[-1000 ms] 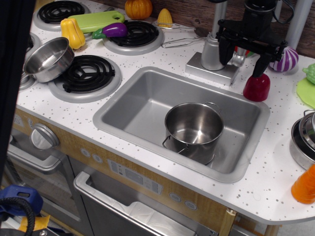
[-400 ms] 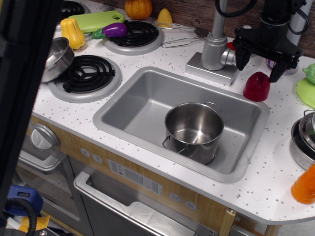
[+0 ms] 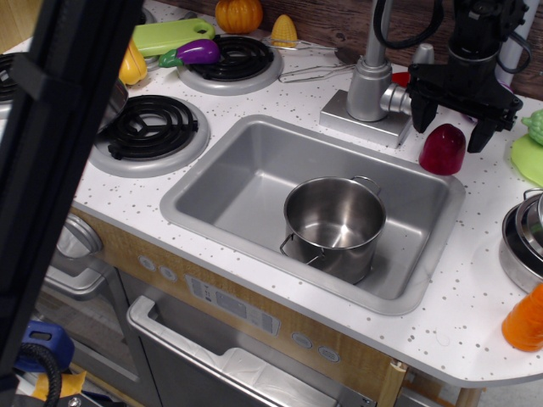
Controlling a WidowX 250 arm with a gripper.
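My black gripper point(image 3: 452, 125) stands open at the back right of the counter, its two fingers spread wide. A dark red dome-shaped toy point(image 3: 442, 152) sits on the counter just below and between the fingers, beside the sink's far right corner. Whether a finger touches it I cannot tell. A steel pot point(image 3: 333, 222) stands upright in the grey sink point(image 3: 197, 200), on its right side. The grey faucet point(image 3: 371, 81) rises just left of the gripper.
A black arm column point(image 3: 59, 161) fills the left foreground and hides part of the stove. Behind it lie burners point(image 3: 161, 127), a purple eggplant point(image 3: 199, 51), a green board point(image 3: 166, 36) and a pumpkin point(image 3: 238, 14). Stacked steel pots point(image 3: 526, 242) and an orange object point(image 3: 526, 322) sit far right.
The gripper has shifted right and a little lower, now straddling the red toy and hiding the purple striped toy. The black foreground column has swung right, covering the steel bowl and yellow squash.
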